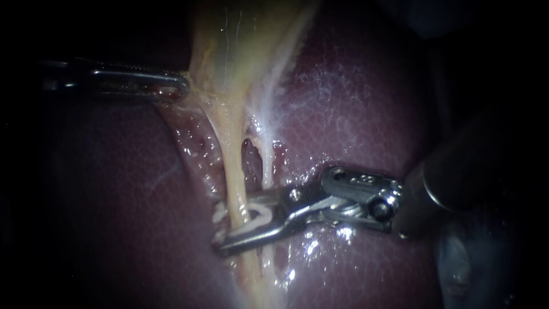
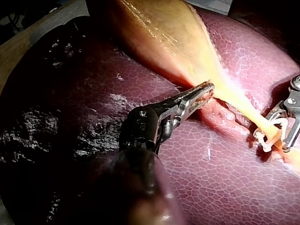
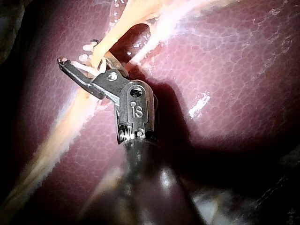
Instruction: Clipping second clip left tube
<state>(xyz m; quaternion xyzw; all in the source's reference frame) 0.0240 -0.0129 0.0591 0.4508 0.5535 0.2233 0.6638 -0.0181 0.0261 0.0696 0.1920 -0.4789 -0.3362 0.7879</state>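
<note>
The pale yellow gallbladder [image 1: 240,40] narrows downward into the left tube [image 1: 231,154], with a thinner whitish right tube [image 1: 267,166] beside it. My right instrument [image 1: 234,226] reaches across both tubes. Its jaws stand apart around the left tube and hold a white clip [image 1: 257,220] that wraps the tube. The right wrist view shows these jaws [image 3: 86,58] astride the yellow tube [image 3: 101,51]. My left instrument [image 1: 180,88] is shut on the gallbladder's lower edge. In the left wrist view its jaws [image 2: 206,91] pinch that tissue, with the clip [image 2: 268,136] further along the tube.
Dark red liver [image 1: 354,114] lies under and on both sides of the tubes, wet and glistening near the right instrument's wrist [image 1: 366,200]. A small hollow [image 1: 249,149] opens between the two tubes.
</note>
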